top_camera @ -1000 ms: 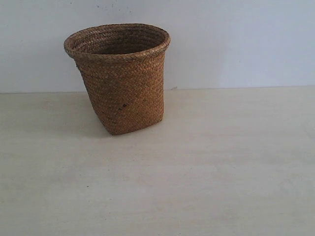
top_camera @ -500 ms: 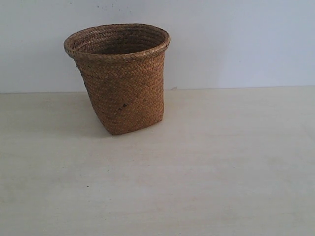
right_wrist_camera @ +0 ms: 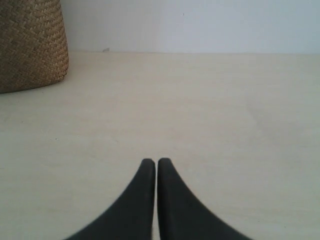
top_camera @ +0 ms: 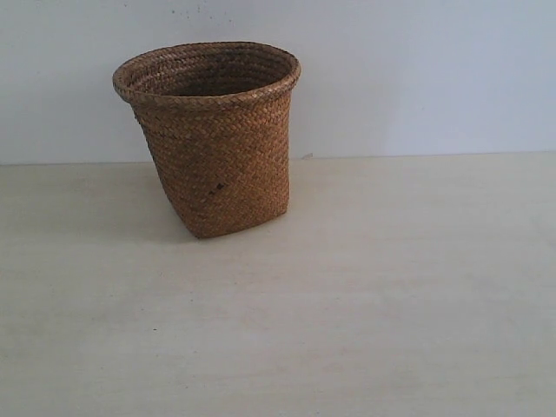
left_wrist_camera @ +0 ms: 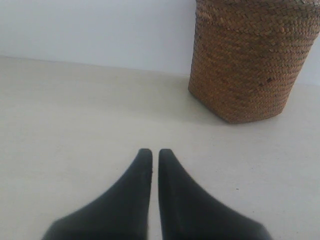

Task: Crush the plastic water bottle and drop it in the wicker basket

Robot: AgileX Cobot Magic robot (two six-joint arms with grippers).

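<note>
Pale tabletop [top_camera: 391, 304] lies open to the right and near side of the wicker basket [top_camera: 213, 148], far-left near the wall [top_camera: 417, 78]. Left gripper [left_wrist_camera: 155, 152] and right gripper [right_wrist_camera: 156, 162] are both closed, empty.

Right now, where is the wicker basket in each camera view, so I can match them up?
Exterior view: wicker basket upper left of centre, upright on the table.
Left wrist view: picture's upper right corner, top cropped.
Right wrist view: picture's upper left corner, only its lower side showing.
Shared landmark: the table-wall seam, passing behind the basket in all three.
</note>
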